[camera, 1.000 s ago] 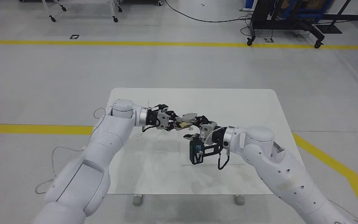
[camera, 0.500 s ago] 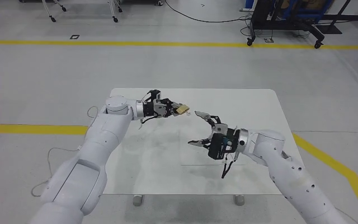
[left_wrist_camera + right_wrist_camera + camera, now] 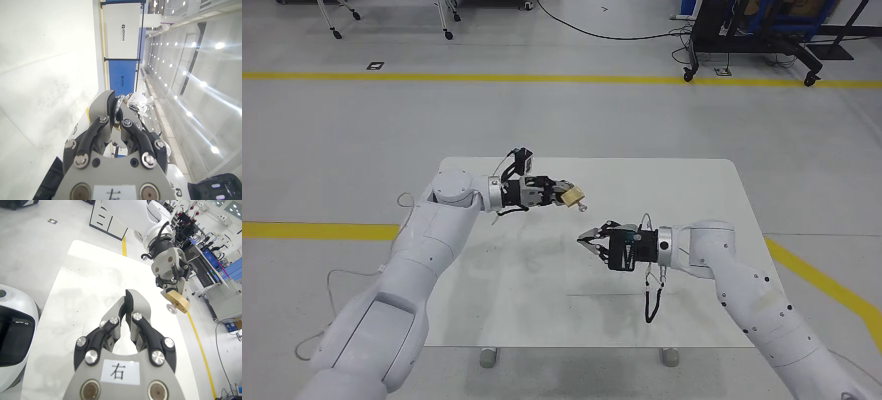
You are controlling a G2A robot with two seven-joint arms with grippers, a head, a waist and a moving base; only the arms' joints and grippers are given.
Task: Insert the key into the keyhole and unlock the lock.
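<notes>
Lock (image 3: 573,195), key (image 3: 171,309) inserted, grasped by left end effector (image 3: 560,192) over table (image 3: 702,195) — right end effector (image 3: 127,306) clenched, apart.

A white table (image 3: 692,190) with rounded corners is set on a pale grey floor (image 3: 392,130); one yellow line (image 3: 442,76) is painted across the floor beyond it, and another (image 3: 302,230) is run level with it; a black wheeled frame (image 3: 762,45) is parked past the far line; a black cable (image 3: 602,38) is laid beside it; a drawer cabinet (image 3: 107,224) is stood on the floor; ceiling lights (image 3: 203,83) are lit overhead.
</notes>
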